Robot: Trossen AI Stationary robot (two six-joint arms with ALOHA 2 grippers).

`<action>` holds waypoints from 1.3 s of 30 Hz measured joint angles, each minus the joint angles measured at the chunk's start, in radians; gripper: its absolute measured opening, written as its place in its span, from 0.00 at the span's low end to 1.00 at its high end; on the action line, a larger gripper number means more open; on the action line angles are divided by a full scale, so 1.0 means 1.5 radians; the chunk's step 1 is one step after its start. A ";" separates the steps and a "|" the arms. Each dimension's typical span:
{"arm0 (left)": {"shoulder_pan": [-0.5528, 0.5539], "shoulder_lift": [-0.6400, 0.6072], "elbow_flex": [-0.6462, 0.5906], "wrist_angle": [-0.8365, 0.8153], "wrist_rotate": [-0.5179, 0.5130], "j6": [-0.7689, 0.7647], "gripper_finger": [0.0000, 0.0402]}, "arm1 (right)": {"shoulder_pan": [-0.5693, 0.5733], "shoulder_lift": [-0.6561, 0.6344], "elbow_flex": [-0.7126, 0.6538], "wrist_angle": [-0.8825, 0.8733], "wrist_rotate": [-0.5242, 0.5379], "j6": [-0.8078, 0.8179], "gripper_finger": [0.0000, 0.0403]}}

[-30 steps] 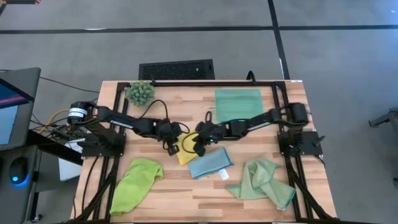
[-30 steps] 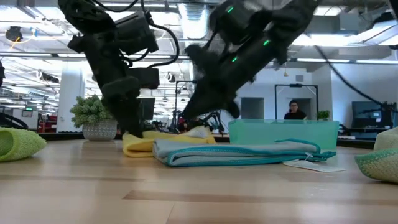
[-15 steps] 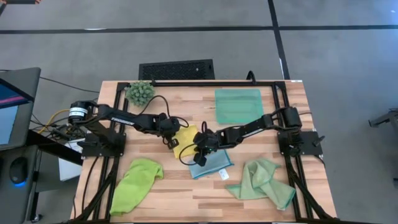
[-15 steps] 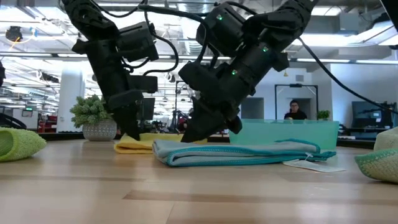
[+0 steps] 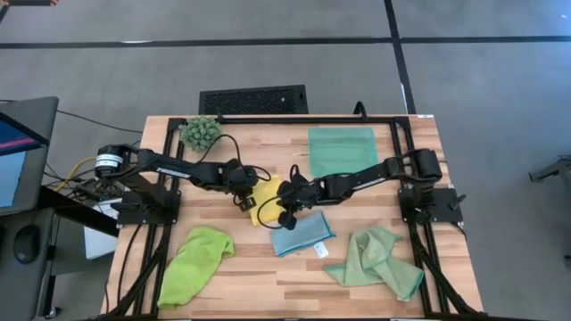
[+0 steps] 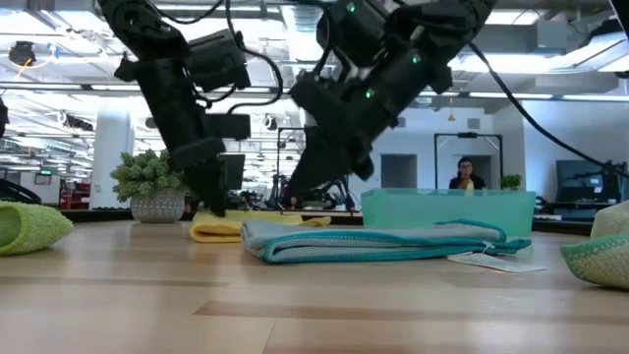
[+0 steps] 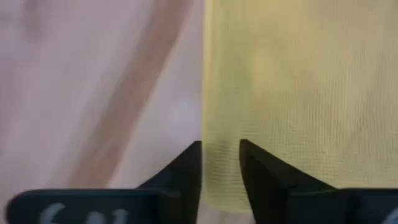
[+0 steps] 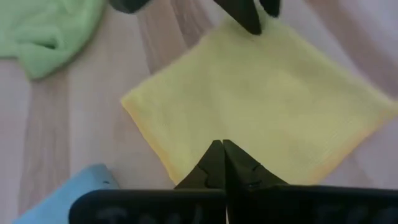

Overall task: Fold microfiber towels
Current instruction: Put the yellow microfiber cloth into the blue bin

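yellow towel: folded yellow microfiber cloth lies flat at counter centre, just at 11 o'clock of the blue one.
blue towel: folded light blue microfiber cloth, corner close to the yellow.
lime towel: crumpled lime green cloth, approx 8 o'clock of centre.
sage towel: rumpled pale sage green cloth, approx 4 o'clock.
left gripper: down at yellow cloth's 9 o'clock edge; jaws slightly parted, straddling the edge, not pinching.
right gripper: over yellow cloth's 3 o'clock side, jaws clenched, nothing in them.
counter: light wooden slatted counter.
tray: teal rigid plastic tray, approx 1 o'clock.
plant: small spiky green plant, 10 o'clock corner.
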 joint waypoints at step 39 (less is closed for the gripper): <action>0.020 0.014 -0.105 0.148 0.061 -0.023 0.54 | -0.162 0.222 0.238 -0.170 -0.123 -0.260 0.74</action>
